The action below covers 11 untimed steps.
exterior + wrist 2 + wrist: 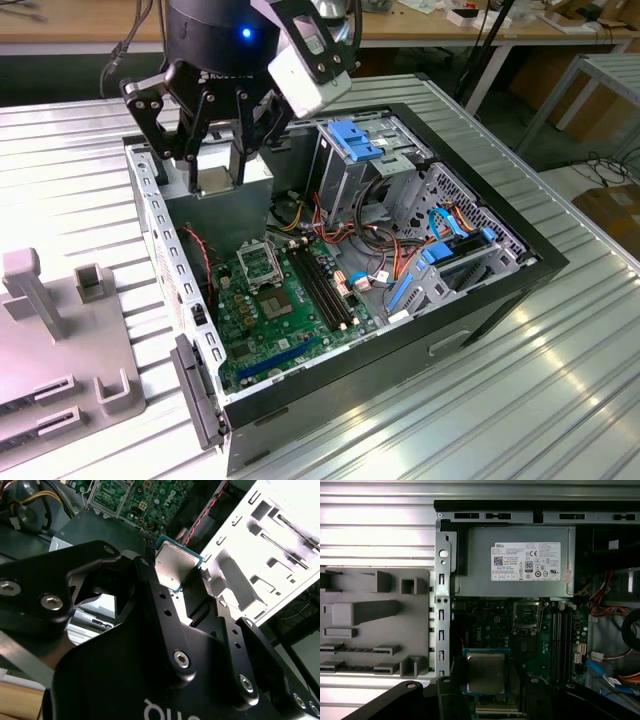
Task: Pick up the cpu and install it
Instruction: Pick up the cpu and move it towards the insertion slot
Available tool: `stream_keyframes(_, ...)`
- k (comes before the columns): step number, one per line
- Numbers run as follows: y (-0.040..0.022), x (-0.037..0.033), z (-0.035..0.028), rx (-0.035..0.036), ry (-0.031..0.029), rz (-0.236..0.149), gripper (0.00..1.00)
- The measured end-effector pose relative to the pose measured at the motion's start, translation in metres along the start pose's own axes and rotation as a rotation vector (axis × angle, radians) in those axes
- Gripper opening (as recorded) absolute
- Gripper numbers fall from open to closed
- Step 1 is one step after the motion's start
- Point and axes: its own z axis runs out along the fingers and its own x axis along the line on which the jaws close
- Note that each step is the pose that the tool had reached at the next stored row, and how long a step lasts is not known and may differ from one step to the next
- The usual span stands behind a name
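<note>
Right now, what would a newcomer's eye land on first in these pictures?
The black claw pinching the silver cpu stands out, hanging above the open computer case in the exterior view. Inside the case lies the green motherboard with its silver-framed socket.

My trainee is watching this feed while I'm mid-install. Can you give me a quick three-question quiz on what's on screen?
1. What does the end effector hold? A) a memory stick B) the cpu C) nothing
2. True or false: the cpu already sits in the silver-framed socket.
3. Fill in: the socket is on the green ____ inside the open computer case.
Key: 1 B; 2 false; 3 motherboard.
</note>
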Motion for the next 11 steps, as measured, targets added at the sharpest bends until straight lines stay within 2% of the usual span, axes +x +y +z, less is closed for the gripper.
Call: stream_keyframes(11, -0.0003, -0.0170, -0.0006, 0.0000, 0.0000, 0.000, 0.47)
